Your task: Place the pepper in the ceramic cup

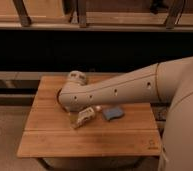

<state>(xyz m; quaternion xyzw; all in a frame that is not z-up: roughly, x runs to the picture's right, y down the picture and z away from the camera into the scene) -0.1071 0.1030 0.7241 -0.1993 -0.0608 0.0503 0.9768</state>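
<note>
The robot's cream arm (115, 92) reaches in from the right and bends over the far left part of the wooden counter (50, 135), covering much of it. Just in front of the bend a pale labelled bottle (85, 117) lies on its side, with a small blue pad (113, 113) just beside it on the right. A whitish rounded part (78, 77) shows above the bend; I cannot tell whether it is the wrist or something on the counter. The claw is hidden behind the bend, over the far side of the counter, with its jaws apart and nothing clamped in them. Neither the pepper nor the ceramic cup can be made out; both are probably under the arm.

The risks: a low sweep of the arm could roll the bottle or push the pad. A slim pepper could slip from the claw, and a narrow cup tips easily if its rim is clipped.
</note>
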